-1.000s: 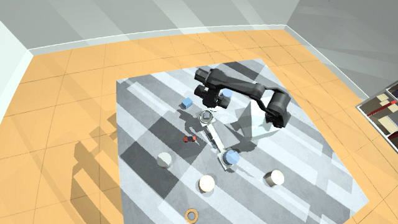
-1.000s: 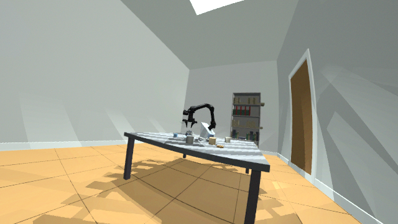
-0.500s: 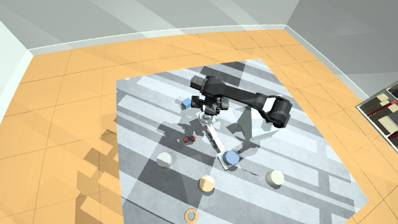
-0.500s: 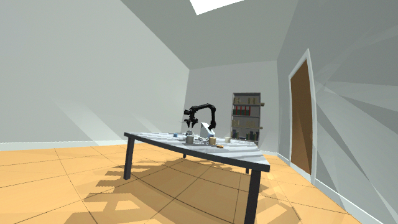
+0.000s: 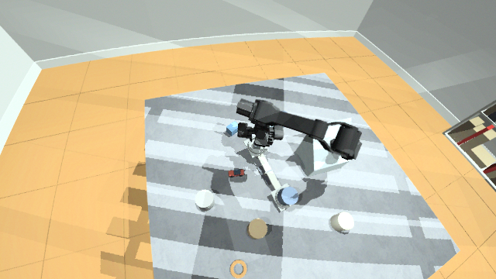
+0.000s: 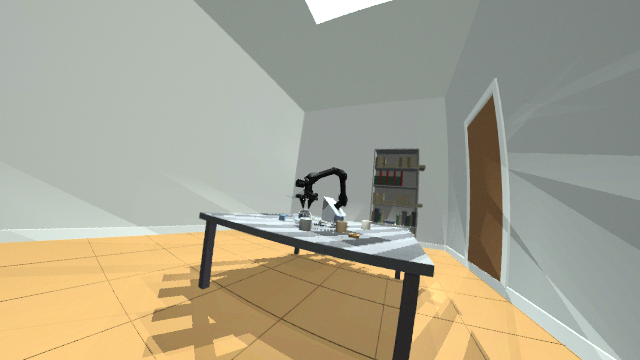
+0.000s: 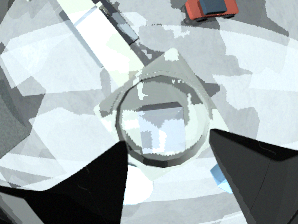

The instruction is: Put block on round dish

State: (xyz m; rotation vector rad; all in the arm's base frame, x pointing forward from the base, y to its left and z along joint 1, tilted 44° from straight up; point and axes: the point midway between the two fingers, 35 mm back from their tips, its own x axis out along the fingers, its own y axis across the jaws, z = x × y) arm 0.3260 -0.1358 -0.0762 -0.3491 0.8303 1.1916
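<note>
A blue cup [image 5: 287,195] stands on one end of the balance [image 5: 268,170] [image 7: 95,40]. The balance's other end bears no cup. A grey-blue block [image 7: 172,127] lies uncovered inside its raised round rim. My gripper [image 7: 169,141] [image 6: 306,206] is open and empty, pointing down above that end, with the block showing between and beyond the fingertips. The round white dish [image 7: 137,189] shows partly beside the left finger in the wrist view; the arm hides it in the top view. The other cup is not visible.
A blue cube [image 5: 232,128] [image 7: 220,177] and a red toy car [image 5: 236,173] [image 7: 212,8] lie near the balance. A grey-white wedge [image 5: 329,156] stands beneath the arm. White [image 5: 204,198], tan [image 5: 257,229] and cream [image 5: 344,222] cylinders and an orange ring [image 5: 232,269] lie farther off.
</note>
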